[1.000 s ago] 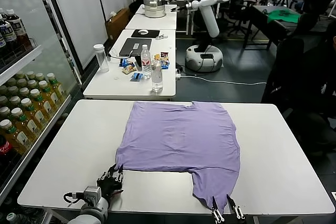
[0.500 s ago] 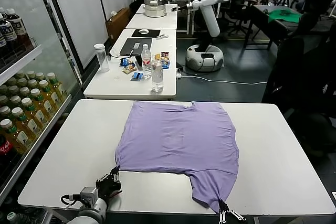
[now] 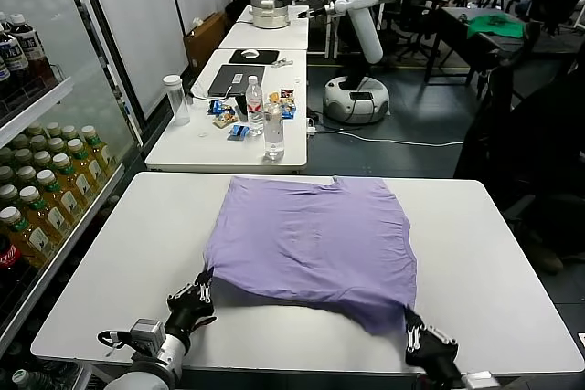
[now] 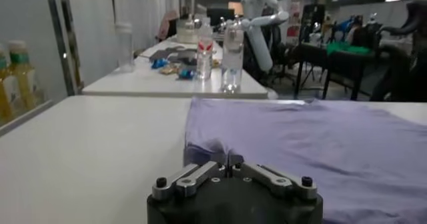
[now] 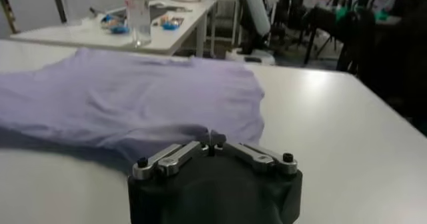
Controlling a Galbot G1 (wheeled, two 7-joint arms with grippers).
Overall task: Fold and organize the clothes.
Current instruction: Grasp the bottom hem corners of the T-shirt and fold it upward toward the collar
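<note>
The lavender T-shirt [image 3: 311,235] lies spread on the white table [image 3: 494,253], its near edge lifted a little. My left gripper [image 3: 203,288] is shut on the shirt's near left corner; in the left wrist view [image 4: 227,157] the fabric [image 4: 313,139] bunches at the closed jaws. My right gripper [image 3: 409,324] is shut on the shirt's near right corner; in the right wrist view [image 5: 211,139] the cloth [image 5: 127,99] runs away from the closed jaws.
A second table [image 3: 228,134] behind holds two water bottles [image 3: 272,130], a clear cup [image 3: 175,100], snacks and a laptop. Shelves of bottled drinks [image 3: 46,189] stand at the left. Another robot [image 3: 361,6] stands far back.
My right gripper has closed on the near right part of the shirt and lifted it above the table, away from the edge. My left gripper has lifted the near left corner slightly.
</note>
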